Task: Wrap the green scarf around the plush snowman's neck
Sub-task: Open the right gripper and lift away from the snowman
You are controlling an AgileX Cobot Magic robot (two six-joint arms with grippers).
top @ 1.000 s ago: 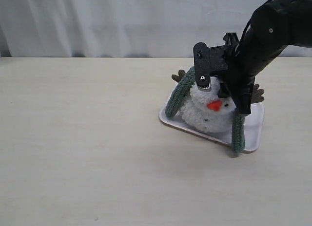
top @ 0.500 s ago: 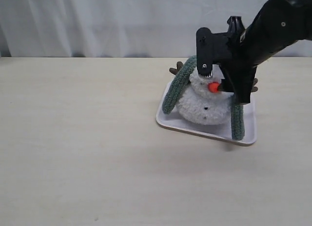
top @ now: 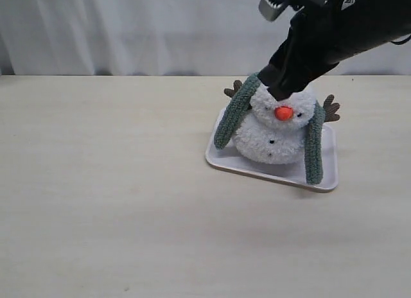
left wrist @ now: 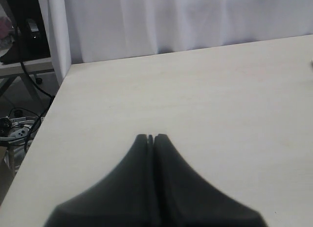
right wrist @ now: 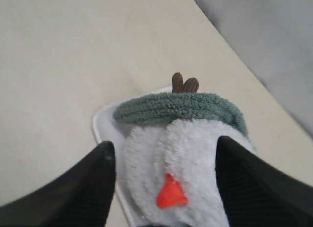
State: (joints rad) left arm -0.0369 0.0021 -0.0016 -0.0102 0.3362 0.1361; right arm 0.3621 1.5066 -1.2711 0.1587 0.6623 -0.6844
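The white plush snowman (top: 275,136) stands upright on a white tray (top: 221,163), orange nose (top: 283,112) facing the camera. The green scarf (top: 232,117) runs behind its head, and one end hangs down each side, the other end (top: 314,151) reaching the tray. The front of the neck (top: 275,124) is bare. My right gripper (top: 281,87) hovers just above the head, open; in the right wrist view it (right wrist: 165,148) frames the snowman (right wrist: 186,148) and scarf (right wrist: 181,107) without touching them. My left gripper (left wrist: 150,137) is shut over bare table.
Brown twig arms (top: 331,108) stick out behind the scarf. The tray sits near the table's far right, with a white curtain behind. At the table's edge in the left wrist view are cables and a shelf (left wrist: 19,65).
The right gripper let go of the snowman's head and rose clear of it. The snowman went from tilted to upright, and the tray shifted slightly left.
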